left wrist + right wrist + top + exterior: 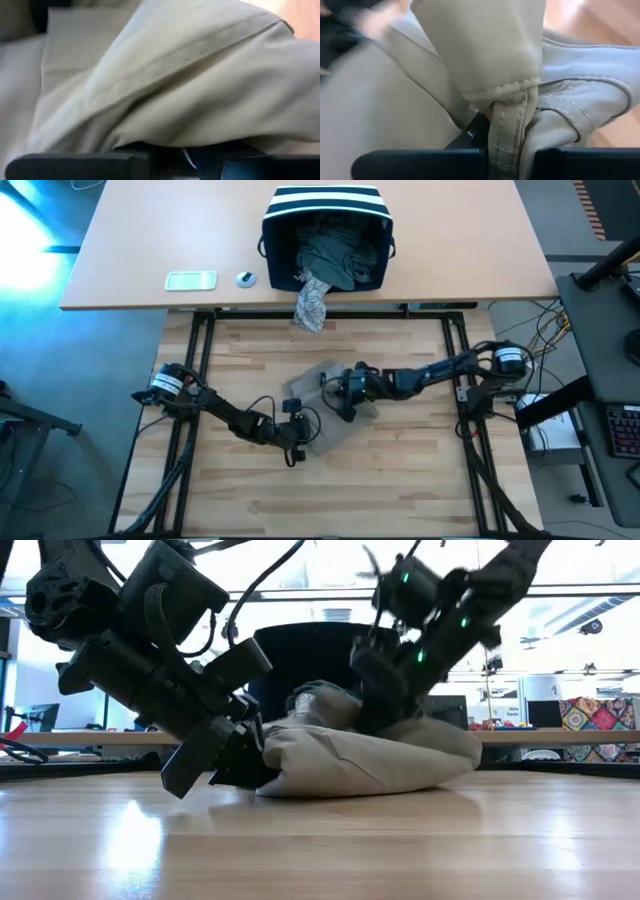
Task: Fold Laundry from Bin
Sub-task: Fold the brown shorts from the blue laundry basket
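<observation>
Tan garment (370, 760) | both tools pinching | no legible writing

Two dark jointed arms — black cables looped alongside, white-banded shoulder joints, small green lights on right forearm.

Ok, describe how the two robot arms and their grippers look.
Both arms are dark, jointed links with black cables looped alongside. Each base joint carries a white ring with small dark marks. The right gripper has small green lights on its wrist; the left gripper is blocky and black. Fingers are flat, dark bars.
</observation>
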Action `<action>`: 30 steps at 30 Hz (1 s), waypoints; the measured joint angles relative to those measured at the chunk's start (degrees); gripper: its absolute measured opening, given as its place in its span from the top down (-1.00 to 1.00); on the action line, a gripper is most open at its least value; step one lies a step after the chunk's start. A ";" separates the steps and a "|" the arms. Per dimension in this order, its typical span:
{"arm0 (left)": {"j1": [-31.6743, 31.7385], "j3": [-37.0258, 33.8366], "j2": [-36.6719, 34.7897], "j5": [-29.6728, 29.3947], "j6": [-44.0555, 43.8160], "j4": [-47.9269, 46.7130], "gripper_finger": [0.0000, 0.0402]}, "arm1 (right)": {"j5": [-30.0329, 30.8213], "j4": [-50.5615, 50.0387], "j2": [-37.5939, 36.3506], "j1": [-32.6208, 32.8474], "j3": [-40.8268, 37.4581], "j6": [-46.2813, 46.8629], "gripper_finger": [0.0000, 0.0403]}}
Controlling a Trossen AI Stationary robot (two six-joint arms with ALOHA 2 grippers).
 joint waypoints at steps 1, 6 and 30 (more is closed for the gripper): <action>0.00 -0.01 0.00 0.01 -0.02 0.04 0.61 | -0.03 -0.03 0.94 -0.76 0.00 0.46 0.93; -0.42 -0.04 -0.85 -1.43 -0.25 -0.60 0.61 | -4.72 0.10 2.73 -3.17 0.25 0.10 0.76; 0.39 0.13 -37.12 2.54 -5.51 -40.87 0.15 | -3.22 -5.58 -12.59 -3.05 1.31 -12.80 -0.30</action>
